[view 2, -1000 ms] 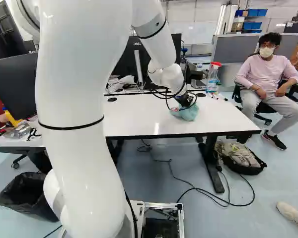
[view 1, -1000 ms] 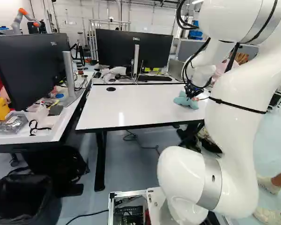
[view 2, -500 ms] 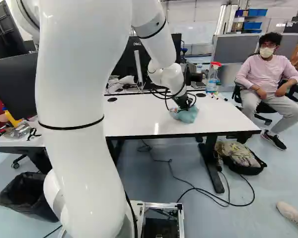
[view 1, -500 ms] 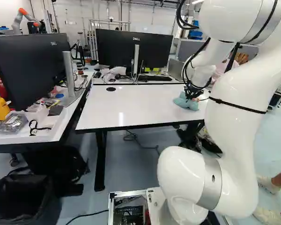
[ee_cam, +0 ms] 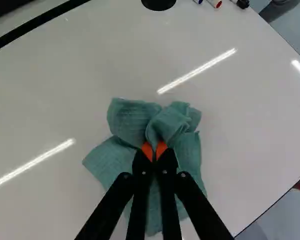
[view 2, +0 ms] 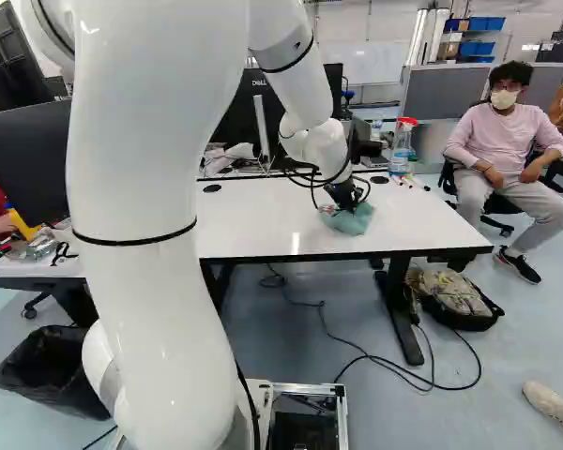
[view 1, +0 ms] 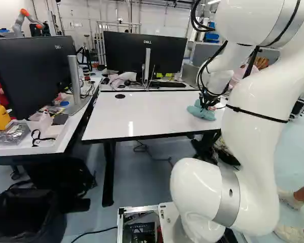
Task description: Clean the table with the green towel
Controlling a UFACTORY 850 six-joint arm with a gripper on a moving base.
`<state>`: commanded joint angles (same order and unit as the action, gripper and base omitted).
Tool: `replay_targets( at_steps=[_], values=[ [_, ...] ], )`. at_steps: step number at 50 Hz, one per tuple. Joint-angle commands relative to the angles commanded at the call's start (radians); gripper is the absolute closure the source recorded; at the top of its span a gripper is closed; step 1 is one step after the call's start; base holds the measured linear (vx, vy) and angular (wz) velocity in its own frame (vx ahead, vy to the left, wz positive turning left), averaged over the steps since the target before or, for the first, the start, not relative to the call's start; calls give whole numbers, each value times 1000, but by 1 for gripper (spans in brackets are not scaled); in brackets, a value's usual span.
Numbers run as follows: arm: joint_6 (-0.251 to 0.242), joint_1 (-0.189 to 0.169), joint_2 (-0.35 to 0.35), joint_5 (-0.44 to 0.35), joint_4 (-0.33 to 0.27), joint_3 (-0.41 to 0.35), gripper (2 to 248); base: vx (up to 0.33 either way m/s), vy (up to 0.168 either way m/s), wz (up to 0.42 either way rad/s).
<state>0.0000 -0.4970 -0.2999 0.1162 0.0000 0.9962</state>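
While the gripper (ee_cam: pixel 154 152) pinches the green towel (ee_cam: pixel 127 120) between its two fingers (ee_cam: pixel 140 164), on the desk (view 2: pixel 263 211) toward its right edge, wiping looks begun, but most of the desk probably needs doing

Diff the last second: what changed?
End effector and green towel shifted slightly together toward the near edge of the table. End effector is shut on the towel now; no new grasp or release visible. Spray bottle and trash bin unchanged.
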Motion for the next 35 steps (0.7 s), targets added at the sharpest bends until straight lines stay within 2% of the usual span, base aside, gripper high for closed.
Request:
replay_targets(
  at_steps=[11,26,35],
  values=[
    [0,4,-1,0,0,1,221,0,0,0],
    [0,47,-17,0,0,21,221,0,0,0],
    [0,59,-50,0,0,61,221,0,0,0]
  ],
)
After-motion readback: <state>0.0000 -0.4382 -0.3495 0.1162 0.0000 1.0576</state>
